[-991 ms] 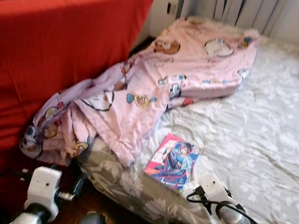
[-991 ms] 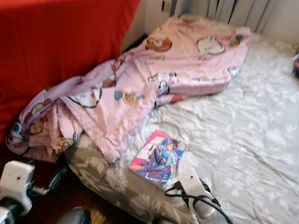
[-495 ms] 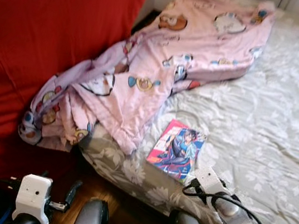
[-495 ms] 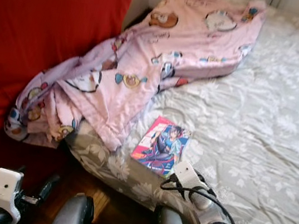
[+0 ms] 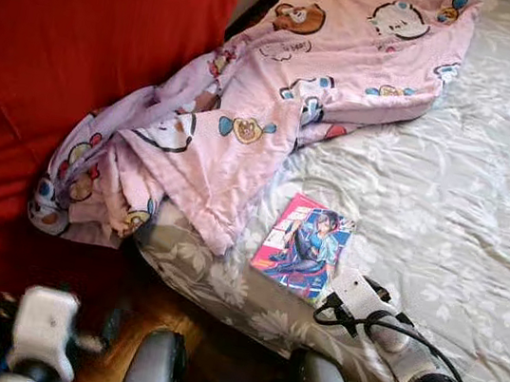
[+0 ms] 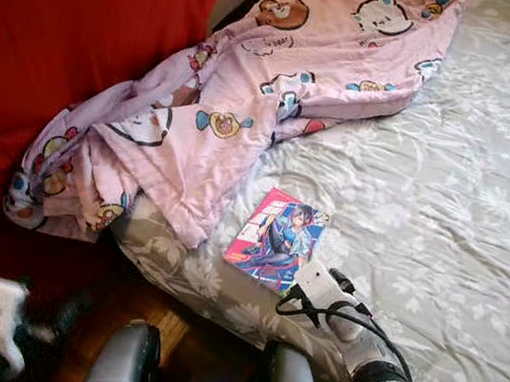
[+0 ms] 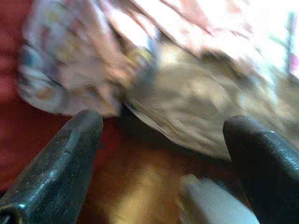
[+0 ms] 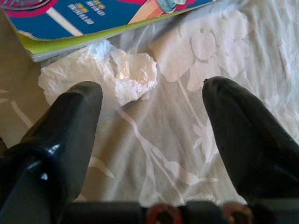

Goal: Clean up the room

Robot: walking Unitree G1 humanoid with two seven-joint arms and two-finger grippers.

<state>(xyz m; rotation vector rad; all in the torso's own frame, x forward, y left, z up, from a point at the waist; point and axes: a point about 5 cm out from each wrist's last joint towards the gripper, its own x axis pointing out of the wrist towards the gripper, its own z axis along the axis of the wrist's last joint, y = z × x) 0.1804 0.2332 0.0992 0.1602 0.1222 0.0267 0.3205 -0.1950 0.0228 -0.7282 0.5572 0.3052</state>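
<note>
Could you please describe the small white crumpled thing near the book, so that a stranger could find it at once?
On the bed with the grey floral sheet, find the colourful comic book near the front edge, below the pink cartoon blanket. The crumpled white scrap lies against the book's edge, before the open right gripper; it is plain white.

Head stereo downward; 2 close wrist views

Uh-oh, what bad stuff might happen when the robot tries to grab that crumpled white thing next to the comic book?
The right gripper is open over soft bedsheet, so its fingers might pinch sheet along with the crumpled white wrapper. The wrapper touches the comic book, which sits near the mattress edge and might get nudged off. The left gripper is held up above bed height, over the floor.
</note>
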